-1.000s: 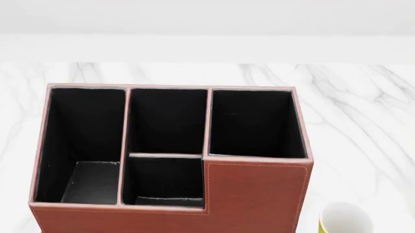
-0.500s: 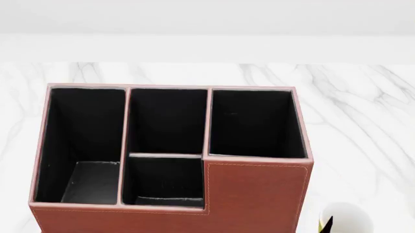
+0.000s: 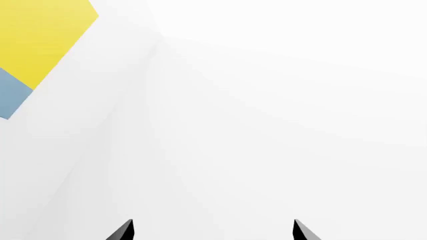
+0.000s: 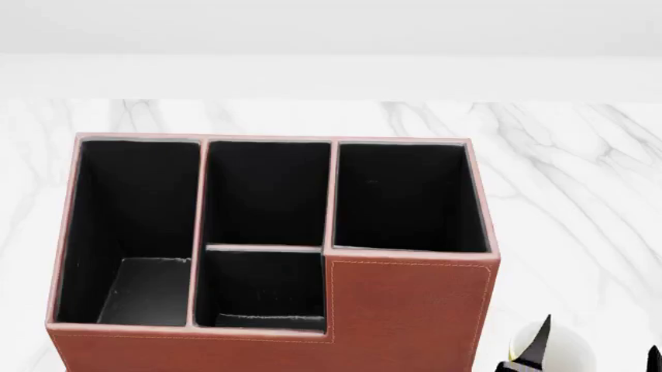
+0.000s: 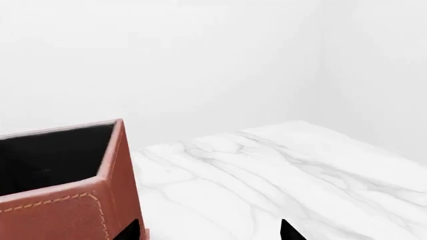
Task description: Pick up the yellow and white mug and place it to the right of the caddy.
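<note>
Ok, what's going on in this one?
A two-armed robot faces a marble table with a brown caddy on it. The yellow and white mug sits at the bottom edge of the head view, just right of the caddy's front corner. The right gripper has its fingers spread, one of them in front of the mug, not closed on it. The left gripper is open too, pointing at a blank wall away from the table.

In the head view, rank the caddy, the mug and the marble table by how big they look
1. Marble table, spanning the frame's width.
2. Caddy.
3. Mug, smallest, though cut off by the frame edge and the right gripper.
</note>
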`<state>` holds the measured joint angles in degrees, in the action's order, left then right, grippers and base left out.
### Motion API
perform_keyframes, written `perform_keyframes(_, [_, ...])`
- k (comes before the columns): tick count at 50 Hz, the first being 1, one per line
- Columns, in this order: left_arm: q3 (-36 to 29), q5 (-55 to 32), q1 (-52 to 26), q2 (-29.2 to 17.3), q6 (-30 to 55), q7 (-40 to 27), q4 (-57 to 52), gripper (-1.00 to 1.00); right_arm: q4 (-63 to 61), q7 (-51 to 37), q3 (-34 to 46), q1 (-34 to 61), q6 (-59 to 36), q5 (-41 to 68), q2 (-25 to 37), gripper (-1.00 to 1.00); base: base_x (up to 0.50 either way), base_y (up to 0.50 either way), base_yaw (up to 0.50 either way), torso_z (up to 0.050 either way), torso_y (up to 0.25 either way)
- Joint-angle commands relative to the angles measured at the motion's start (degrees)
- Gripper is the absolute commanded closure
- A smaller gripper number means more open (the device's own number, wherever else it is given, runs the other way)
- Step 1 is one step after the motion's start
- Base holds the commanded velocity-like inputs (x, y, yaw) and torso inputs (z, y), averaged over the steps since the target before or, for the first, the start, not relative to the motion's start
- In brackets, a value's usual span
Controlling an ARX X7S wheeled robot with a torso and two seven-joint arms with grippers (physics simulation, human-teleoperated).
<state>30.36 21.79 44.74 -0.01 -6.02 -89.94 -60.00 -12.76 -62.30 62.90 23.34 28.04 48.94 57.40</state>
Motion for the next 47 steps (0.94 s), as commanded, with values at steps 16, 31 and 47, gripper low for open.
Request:
perform_keyframes(16, [-0.5,0.4,-0.1,0.0,0.2,0.0,0.0,-1.0,-19.5,-9.0,-2.3,1.6,-3.9,-8.6,9.4,-1.0,0.0,0.0,0.0,0.0,0.0])
perform_keyframes(31, [-0.9,0.9,-0.4,0.0,0.5,0.1,0.0,-1.0,-27.2,-11.9,-3.4,2.9,-7.7,-11.7,12.8,-1.0,0.0,0.0,0.0,0.0,0.0])
perform_keyframes(47, [-0.7,0.7,-0.1,0.0,0.3,0.0,0.0,-1.0,-47.2,-19.1,-3.4,8.4,-17.4,-19.7,21.7,-1.0,0.0,0.0,0.0,0.0,0.0])
